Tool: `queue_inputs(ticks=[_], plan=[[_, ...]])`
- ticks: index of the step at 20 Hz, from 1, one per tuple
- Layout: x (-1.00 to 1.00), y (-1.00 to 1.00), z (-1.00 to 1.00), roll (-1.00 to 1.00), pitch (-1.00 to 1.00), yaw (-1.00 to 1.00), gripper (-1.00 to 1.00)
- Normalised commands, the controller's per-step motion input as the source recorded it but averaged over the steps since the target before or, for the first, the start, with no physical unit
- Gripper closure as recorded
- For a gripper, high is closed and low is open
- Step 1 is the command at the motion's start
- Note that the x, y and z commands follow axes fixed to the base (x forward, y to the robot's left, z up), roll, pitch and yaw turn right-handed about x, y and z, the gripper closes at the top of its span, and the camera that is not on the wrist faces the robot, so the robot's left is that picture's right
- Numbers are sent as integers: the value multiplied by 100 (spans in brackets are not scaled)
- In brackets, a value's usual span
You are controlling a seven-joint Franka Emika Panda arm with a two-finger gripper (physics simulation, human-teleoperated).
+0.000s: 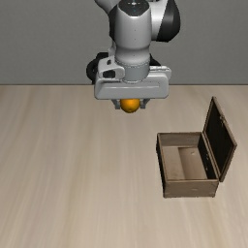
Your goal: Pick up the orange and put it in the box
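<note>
- While the white-and-grey robot arm point(136, 24) is hanging over the pale wooden tabletop point(58, 165), its grey two-finger gripper point(130, 100) is pointing straight down near the table's far edge.
- We are seeing the small round orange point(129, 107) peeking out directly under the gripper, with its upper part hidden by the gripper body.
- We are not able to tell whether the gripper is clamped on the orange or standing apart from it.
- We are also not able to tell whether the orange is resting on the tabletop or off it.
- The brown wooden box point(189, 167) is sitting well apart from the orange, toward the exterior view's right, with its hinged lid point(221, 139) standing open.
- The orange is sitting outside the box.
</note>
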Motion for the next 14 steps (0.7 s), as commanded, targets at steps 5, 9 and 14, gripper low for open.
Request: queue_inputs(ticks=[5, 9, 14], plan=[[0, 100, 0, 0, 0, 0, 100], [0, 100, 0, 0, 0, 0, 100], [100, 0, 0, 0, 0, 0, 100]])
